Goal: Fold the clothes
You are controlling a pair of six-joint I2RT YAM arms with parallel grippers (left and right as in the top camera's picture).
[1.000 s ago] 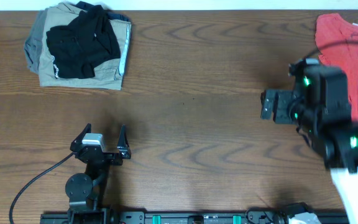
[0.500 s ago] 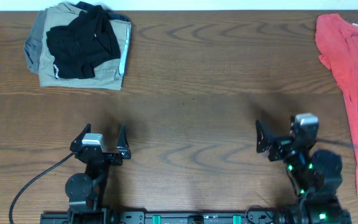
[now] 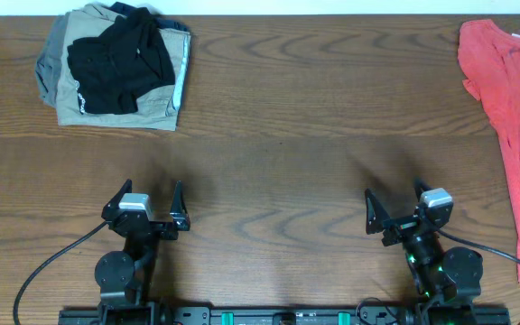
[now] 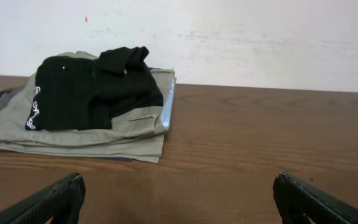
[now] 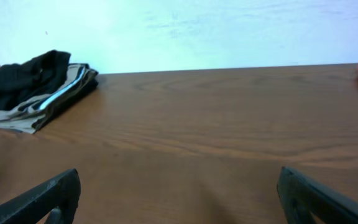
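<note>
The clothes (image 3: 116,63), a crumpled black garment with white lettering at one edge, lie on a folded khaki pile at the table's far left corner. They also show in the left wrist view (image 4: 92,87) and, small, in the right wrist view (image 5: 23,78). My left gripper (image 3: 149,194) rests near the front edge, well short of the pile. It is open, and only bare wood lies between its fingertips (image 4: 67,190). My right gripper (image 3: 394,200) sits at the front right, also open and holding nothing.
The khaki folded garment (image 3: 156,99) under the black one has a grey piece sticking out on its left. A coral-red top (image 3: 513,90) is spread along the right edge of the table (image 3: 278,135). A pale wall stands behind the far edge.
My right arm has drawn back from beside the red top to the front edge and now faces the far side. The left arm and all garments have stayed put.
</note>
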